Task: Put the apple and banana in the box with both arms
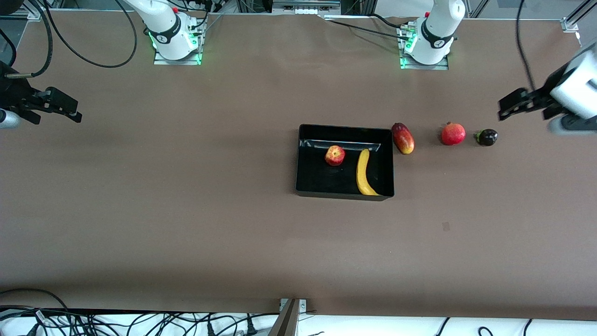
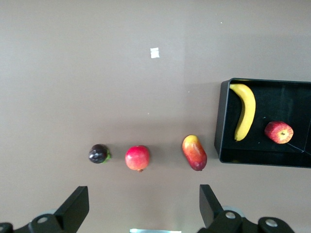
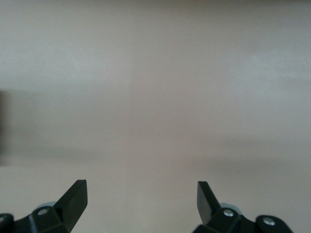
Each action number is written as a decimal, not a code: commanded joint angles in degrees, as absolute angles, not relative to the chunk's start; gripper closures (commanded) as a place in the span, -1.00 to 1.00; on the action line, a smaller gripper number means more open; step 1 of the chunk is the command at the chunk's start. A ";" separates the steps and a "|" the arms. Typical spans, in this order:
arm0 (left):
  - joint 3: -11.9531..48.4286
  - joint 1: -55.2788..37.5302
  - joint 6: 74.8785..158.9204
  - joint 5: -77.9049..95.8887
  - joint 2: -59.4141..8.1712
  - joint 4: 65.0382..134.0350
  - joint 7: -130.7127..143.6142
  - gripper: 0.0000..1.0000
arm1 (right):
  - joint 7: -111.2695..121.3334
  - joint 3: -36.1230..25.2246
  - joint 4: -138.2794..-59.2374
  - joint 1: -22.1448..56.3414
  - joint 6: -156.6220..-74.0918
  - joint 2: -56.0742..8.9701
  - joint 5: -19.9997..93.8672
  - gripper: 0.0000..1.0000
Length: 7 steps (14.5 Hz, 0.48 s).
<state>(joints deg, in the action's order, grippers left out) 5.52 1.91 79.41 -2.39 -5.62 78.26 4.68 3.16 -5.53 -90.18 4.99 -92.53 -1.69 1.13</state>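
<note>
The black box (image 1: 344, 195) sits mid-table. The apple (image 1: 335, 155) lies inside it toward the robots' side, and the banana (image 1: 363, 173) lies inside along the wall toward the left arm's end. In the left wrist view the box (image 2: 221, 121), banana (image 2: 246, 110) and apple (image 2: 278, 132) show too. My left gripper (image 1: 506, 108) is open and empty, up in the air over the table's left-arm end; its fingertips show in its wrist view (image 2: 144, 204). My right gripper (image 1: 70, 108) is open and empty over the right-arm end of the table, over bare brown surface (image 3: 142, 199).
Beside the box toward the left arm's end lie a red-yellow mango (image 1: 403, 138), a red pomegranate (image 1: 453, 134) and a small dark purple fruit (image 1: 487, 137) in a row. They show in the left wrist view as well: mango (image 2: 194, 152), pomegranate (image 2: 137, 158), dark fruit (image 2: 98, 154).
</note>
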 commanded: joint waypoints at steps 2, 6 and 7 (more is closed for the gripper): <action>4.57 2.90 78.93 -2.81 -1.32 81.20 2.64 -1.00 | 3.60 -5.10 -89.21 4.48 -92.20 -1.93 0.26 -1.00; 4.39 2.90 78.93 -2.64 0.18 83.50 -0.61 -1.00 | 3.60 -5.10 -89.21 4.48 -92.20 -1.93 0.26 -1.00; 4.39 2.90 78.93 -2.55 0.26 84.11 -0.88 -1.00 | 3.60 -5.10 -89.21 4.48 -92.20 -1.93 0.26 -1.00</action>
<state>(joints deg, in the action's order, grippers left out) 4.46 2.73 78.69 -2.39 -1.57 81.37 1.55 3.16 -5.54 -90.18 4.99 -92.53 -1.69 1.13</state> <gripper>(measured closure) 0.000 0.000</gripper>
